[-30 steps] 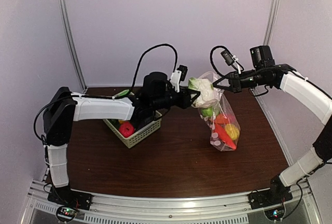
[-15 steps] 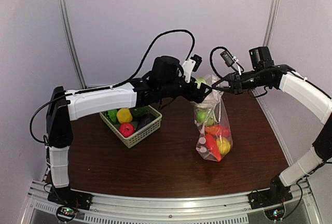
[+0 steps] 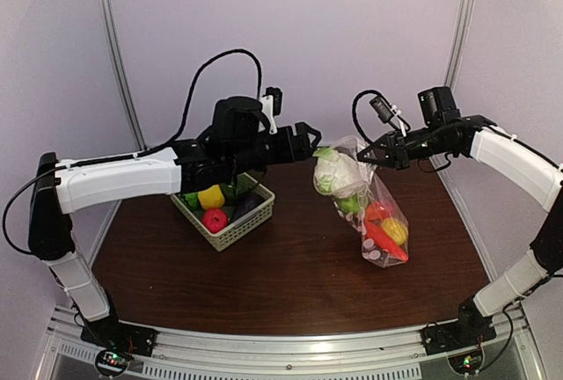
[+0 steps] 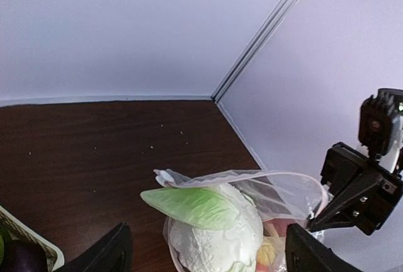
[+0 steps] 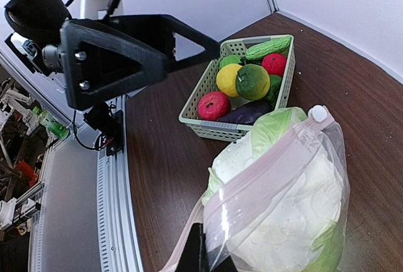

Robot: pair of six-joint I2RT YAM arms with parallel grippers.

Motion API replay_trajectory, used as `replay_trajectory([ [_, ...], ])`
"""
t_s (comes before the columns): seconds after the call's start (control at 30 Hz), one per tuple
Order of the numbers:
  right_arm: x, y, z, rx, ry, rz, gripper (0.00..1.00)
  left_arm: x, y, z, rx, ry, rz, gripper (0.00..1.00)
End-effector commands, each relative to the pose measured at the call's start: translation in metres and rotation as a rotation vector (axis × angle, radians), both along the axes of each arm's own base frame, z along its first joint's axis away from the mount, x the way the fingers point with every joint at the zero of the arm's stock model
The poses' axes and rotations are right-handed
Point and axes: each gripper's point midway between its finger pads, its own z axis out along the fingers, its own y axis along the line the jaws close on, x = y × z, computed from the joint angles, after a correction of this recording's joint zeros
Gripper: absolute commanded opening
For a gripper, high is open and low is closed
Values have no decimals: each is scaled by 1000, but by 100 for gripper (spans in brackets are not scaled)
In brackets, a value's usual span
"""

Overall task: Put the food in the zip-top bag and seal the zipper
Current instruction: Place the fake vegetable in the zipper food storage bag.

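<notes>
The zip-top bag (image 3: 374,213) is held up over the right half of the table (image 3: 264,283), slanting down to the right; whether its lower corner touches the wood cannot be told. Its mouth is filled by the cauliflower (image 3: 339,173), a green leaf poking out past the pinkish zipper (image 5: 264,165), which is seen unsealed. A green piece, the chili (image 3: 383,237) and the yellow pepper (image 3: 396,230) are seen through the plastic lower down.

The bag's far top edge is pinched by the right gripper (image 3: 365,157), jaws closed on it, the arm arched in from the right. The left gripper (image 3: 306,139) is held level just left of the mouth, spread wide and holding nothing.

Bare wood is left near and right of the bag. The basket (image 3: 237,230), with more food inside, stands well apart on the left.

In the right wrist view the gripping fingertips are in view at the bottom edge.
</notes>
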Motion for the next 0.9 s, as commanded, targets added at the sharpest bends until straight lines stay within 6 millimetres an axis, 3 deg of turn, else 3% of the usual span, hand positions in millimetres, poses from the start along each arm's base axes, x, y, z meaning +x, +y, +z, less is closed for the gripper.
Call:
replay_trajectory([
  [0.0, -4, 8, 1, -6, -72, 34, 1, 14, -2, -73, -93, 297, 95, 80],
  [0.2, -9, 12, -4, -25, -77, 47, 1, 15, 12, -111, -236, 442, 137, 59],
  [0.47, -9, 13, -5, -32, -78, 45, 1, 5, -8, -118, -254, 471, 16, 60],
  [0.67, -7, 12, -8, -48, -86, 32, 1, -5, 11, -119, -266, 484, 47, 60],
  [0.87, -6, 14, -9, -45, -80, 36, 2, -19, -12, -129, -229, 539, -85, 54],
])
